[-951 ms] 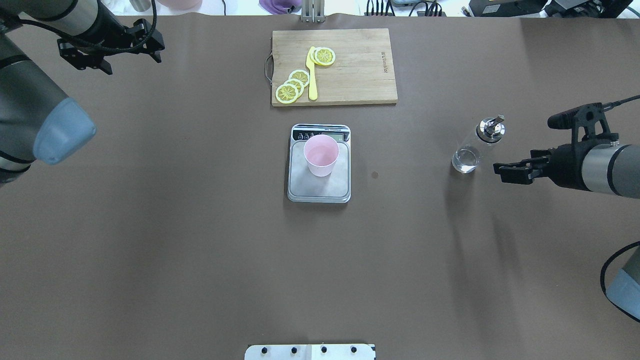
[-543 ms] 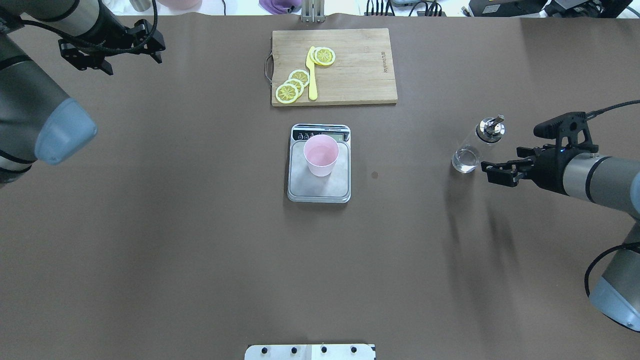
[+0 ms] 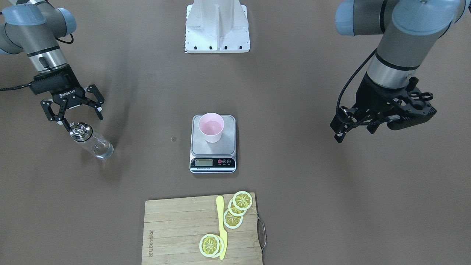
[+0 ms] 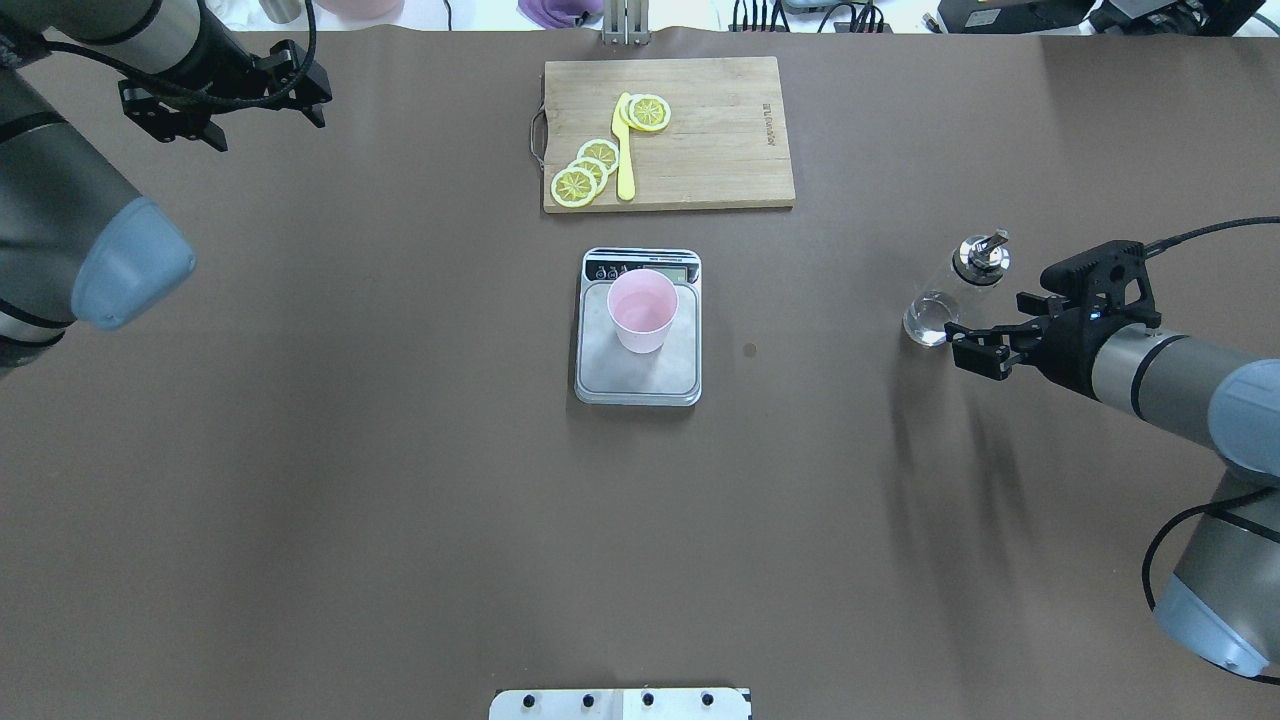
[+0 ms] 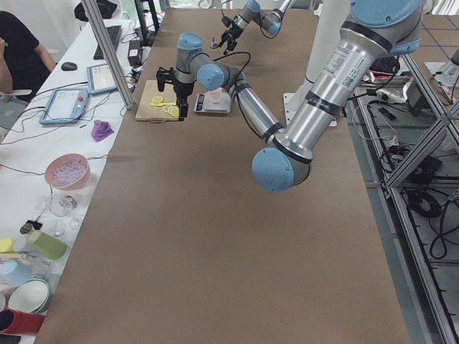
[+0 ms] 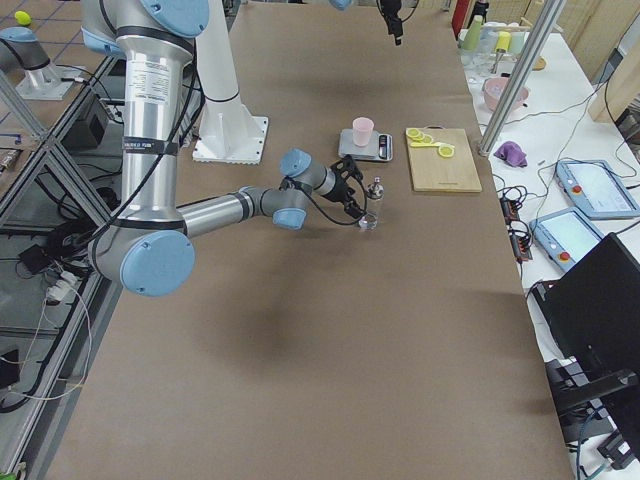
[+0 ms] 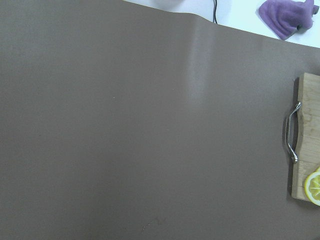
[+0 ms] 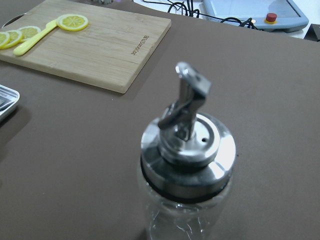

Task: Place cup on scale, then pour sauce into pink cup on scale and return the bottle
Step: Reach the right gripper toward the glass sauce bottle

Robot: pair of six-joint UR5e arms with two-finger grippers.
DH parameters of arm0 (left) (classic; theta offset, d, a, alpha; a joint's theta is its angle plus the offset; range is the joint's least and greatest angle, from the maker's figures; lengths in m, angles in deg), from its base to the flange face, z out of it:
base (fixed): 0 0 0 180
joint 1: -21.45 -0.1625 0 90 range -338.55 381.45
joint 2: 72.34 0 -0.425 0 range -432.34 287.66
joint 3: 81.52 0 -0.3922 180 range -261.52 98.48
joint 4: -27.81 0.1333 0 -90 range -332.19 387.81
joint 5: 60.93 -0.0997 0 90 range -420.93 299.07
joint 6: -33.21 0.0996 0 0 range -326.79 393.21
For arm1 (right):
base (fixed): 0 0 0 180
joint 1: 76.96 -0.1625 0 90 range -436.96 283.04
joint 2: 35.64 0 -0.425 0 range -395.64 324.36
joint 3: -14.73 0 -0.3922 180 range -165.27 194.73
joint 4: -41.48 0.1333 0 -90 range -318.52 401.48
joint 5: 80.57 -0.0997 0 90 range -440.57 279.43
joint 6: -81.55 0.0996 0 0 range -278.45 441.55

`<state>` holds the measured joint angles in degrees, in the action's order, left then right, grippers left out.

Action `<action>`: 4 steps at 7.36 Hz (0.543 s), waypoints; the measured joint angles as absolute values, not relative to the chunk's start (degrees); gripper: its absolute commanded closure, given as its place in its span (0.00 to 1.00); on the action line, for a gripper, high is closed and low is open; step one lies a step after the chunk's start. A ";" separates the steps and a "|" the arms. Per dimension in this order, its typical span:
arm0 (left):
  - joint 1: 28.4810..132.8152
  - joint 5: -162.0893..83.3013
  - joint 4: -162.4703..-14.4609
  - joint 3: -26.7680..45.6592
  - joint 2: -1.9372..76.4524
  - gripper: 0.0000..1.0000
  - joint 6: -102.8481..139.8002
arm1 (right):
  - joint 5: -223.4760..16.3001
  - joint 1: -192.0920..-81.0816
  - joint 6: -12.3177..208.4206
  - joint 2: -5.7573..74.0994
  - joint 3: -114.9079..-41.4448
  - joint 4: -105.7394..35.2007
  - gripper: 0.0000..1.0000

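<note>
The right gripper point(image 3: 84, 122) stood with jaws apart just beside the bottle point(image 3: 92, 142). A finger clipping the glass could have toppled it, spilling the sauce point(image 3: 103, 150).

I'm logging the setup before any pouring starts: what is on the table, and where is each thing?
cup: one, pale pink, upright on the scale
scale: one, silver with a black front strip, middle of the table
bottle: one, clear glass with a silver spout, upright on the robot's right side, off the scale
cutting board: one, wooden, far side, beyond the scale
lemon slices: at least four, yellow, on the cutting board
knife: one, yellow, on the cutting board among the slices
table: one, brown cover
left gripper: one, black, open and empty, far left corner
right gripper: one, black, open, close to the bottle, not gripping it
</note>
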<state>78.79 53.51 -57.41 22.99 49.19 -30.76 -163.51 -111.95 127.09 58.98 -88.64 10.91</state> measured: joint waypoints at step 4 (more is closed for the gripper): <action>78.70 53.51 -57.61 22.39 49.13 0.02 -30.61 | -157.50 -109.89 126.56 55.01 -75.88 26.61 0.02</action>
